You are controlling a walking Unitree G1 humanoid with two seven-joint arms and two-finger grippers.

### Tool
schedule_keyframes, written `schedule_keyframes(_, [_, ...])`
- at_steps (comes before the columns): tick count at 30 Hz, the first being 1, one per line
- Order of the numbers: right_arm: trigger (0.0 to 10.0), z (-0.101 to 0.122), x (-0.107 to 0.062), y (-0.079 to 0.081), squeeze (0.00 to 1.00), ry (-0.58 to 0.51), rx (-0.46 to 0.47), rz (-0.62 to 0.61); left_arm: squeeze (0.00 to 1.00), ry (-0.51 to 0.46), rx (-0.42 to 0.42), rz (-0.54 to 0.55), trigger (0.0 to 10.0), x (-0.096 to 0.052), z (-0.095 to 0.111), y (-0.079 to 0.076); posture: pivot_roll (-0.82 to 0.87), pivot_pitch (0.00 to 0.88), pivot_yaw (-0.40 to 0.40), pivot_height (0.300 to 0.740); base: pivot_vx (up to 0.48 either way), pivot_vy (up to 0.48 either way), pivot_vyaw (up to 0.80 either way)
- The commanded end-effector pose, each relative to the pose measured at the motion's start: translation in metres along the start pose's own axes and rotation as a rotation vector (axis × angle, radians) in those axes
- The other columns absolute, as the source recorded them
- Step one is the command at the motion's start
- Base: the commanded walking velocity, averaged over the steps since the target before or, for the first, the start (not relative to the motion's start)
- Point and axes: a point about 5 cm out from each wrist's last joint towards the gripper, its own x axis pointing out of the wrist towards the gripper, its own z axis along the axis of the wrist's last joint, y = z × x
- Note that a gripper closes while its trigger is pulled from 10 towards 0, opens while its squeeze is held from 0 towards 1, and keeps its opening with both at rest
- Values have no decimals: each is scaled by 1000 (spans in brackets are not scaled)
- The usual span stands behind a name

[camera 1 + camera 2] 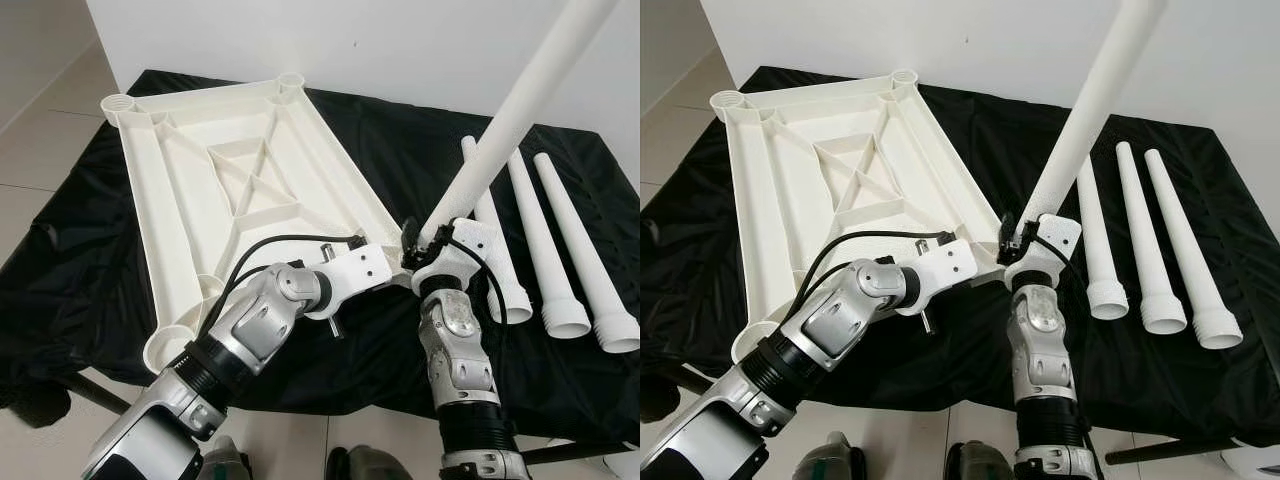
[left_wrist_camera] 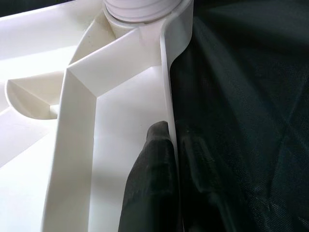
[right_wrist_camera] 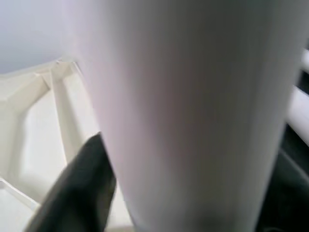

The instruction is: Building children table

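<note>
Right hand (image 1: 418, 240) pinches a white leg (image 1: 520, 100), tilted up toward 1 o'clock, its base at the near-right corner socket of the upside-down tabletop (image 1: 170, 180). Left hand (image 2: 166, 159) clamps the tabletop's side rim (fingers either side of the wall). To do it well: stand the leg straight over the socket, then twist while the left hand braces. Three spare legs (image 1: 555, 250) lie at 3 o'clock on the black cloth (image 1: 60, 270) over the desk; white wall (image 1: 350, 40) behind, pale floor tiles (image 1: 30, 120).
</note>
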Motion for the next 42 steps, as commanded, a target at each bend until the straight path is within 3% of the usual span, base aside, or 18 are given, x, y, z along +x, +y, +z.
schedule_keyframes(1, [10000, -3, -4, -2, 1000, 15, 3, -8, 0, -3, 26, -25, 10000, 3, 4, -6, -41, 33, -51, 740, 0, 0, 0])
schedule_keyframes(9, [10000, -1, -7, -9, 1000, 12, 12, 79, 0, -3, 26, -24, 10000, 3, 4, -5, -43, 32, -51, 740, 0, 0, 0])
schedule_keyframes(10, [10000, 3, -8, -12, 0, 2, 27, 154, 0, -3, 27, -25, 10000, 3, 4, -6, -45, 28, -51, 740, 0, 0, 0])
schedule_keyframes(18, [10000, 10, -10, -23, 0, 3, 11, 319, 0, -5, 31, -29, 10000, 4, 4, -6, -50, 25, -49, 740, 0, 0, 0])
schedule_keyframes(19, [10000, 12, -8, -30, 0, 6, -15, 388, 0, -6, 34, -31, 10000, 4, 4, -7, -53, 22, -48, 740, 0, 0, 0])
schedule_keyframes(27, [10000, 10, -4, -48, 0, 56, -86, 568, 0, -9, 40, -38, 10000, 5, 5, -8, -58, 16, -42, 740, 0, 0, 0])
schedule_keyframes(42, [10000, 6, 14, -73, 0, 150, -161, 706, 0, -8, 48, -42, 10000, 5, 5, -8, -53, 6, -40, 740, 0, 0, 0])
